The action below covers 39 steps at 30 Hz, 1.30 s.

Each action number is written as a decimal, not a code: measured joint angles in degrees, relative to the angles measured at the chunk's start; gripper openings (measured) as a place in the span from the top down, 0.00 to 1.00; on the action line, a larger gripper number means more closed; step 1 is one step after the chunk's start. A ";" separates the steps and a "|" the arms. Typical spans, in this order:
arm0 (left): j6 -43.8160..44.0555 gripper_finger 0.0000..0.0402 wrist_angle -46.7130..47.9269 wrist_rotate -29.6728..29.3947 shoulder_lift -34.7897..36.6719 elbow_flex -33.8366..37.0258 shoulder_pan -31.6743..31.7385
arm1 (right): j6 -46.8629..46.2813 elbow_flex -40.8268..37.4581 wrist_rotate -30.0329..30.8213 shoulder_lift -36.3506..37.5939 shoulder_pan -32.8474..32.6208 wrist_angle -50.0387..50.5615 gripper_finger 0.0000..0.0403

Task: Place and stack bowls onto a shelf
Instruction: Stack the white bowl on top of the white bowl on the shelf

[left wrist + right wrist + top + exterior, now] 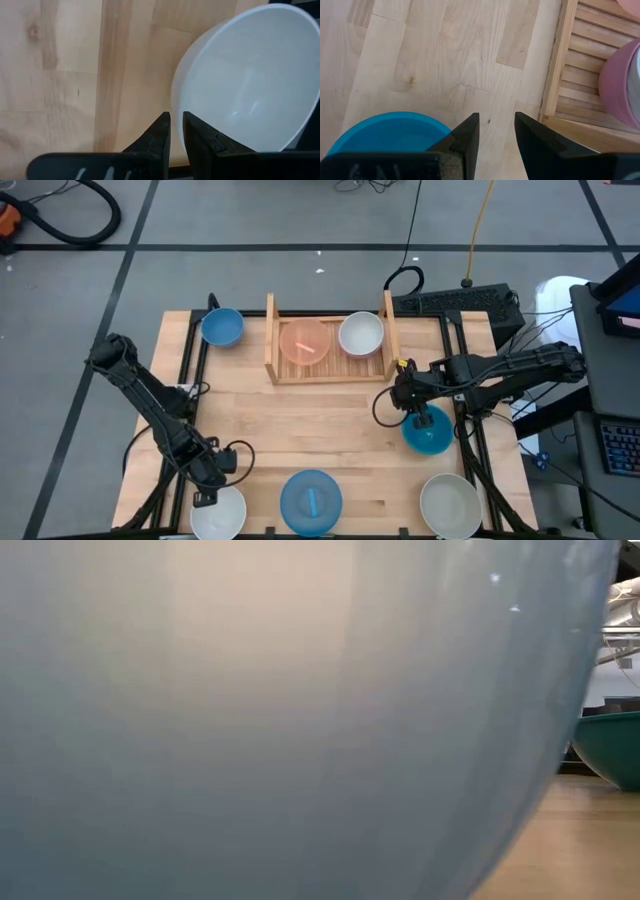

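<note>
My left gripper (205, 492) (176, 127) is at the table's near left corner, pointing steeply down. It is narrowly open astride the far rim of a white bowl (222, 515) (250, 85) that sits on the table. My right gripper (413, 418) (496, 132) hangs open over the far left edge of a teal bowl (432, 435) (385, 135), with bare wood between its fingers. The shelf (270, 335) (555, 75) at the far middle holds a peach bowl (304, 341) and a pink bowl (361, 334) (620, 90) side by side. My left gripper comes at the white bowl's rim (176, 102) slanting from above, one finger (197, 137) inside the bowl and one finger (161, 132) outside. Whether either finger touches the rim I cannot tell. The bowl's base stays on the table.
A blue bowl (222, 327) sits at the far left beside the shelf. A pale blue bowl (311, 502) (280, 710) is at the near middle, filling the low view. A grey-beige bowl (450, 505) stands at the near right. Bare tabletop lies between shelf and near bowls.
</note>
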<state>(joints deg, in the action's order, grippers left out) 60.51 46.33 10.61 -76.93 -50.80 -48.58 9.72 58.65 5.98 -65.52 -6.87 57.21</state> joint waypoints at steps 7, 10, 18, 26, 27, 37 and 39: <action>-0.17 0.87 -0.09 0.00 0.00 0.72 0.00 | 0.02 0.00 0.00 0.00 0.00 0.00 0.71; 0.43 0.87 -0.34 0.02 0.00 0.72 0.00 | 0.00 0.00 0.00 0.00 0.00 0.00 0.71; 0.44 0.87 -2.93 0.01 0.00 0.72 0.00 | 0.01 0.00 0.00 0.00 0.00 0.00 0.71; 0.22 0.87 -2.92 0.02 -0.01 0.72 -0.02 | 0.20 0.00 0.00 0.00 0.00 -0.02 0.71; 0.01 0.87 -2.93 0.04 -0.25 0.72 -0.02 | 0.22 0.00 0.00 0.00 0.00 -0.02 0.71; -0.87 0.87 -3.62 2.59 -4.72 0.72 -0.04 | 0.22 -0.01 0.00 0.00 0.02 -0.04 0.71; -0.77 0.87 -3.98 1.82 -5.48 0.72 -0.04 | 0.22 -0.02 0.00 0.00 0.01 -0.07 0.71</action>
<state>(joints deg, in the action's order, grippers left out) 59.74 42.34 12.43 -82.41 -50.09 -48.62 9.93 58.63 5.98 -65.52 -6.87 57.14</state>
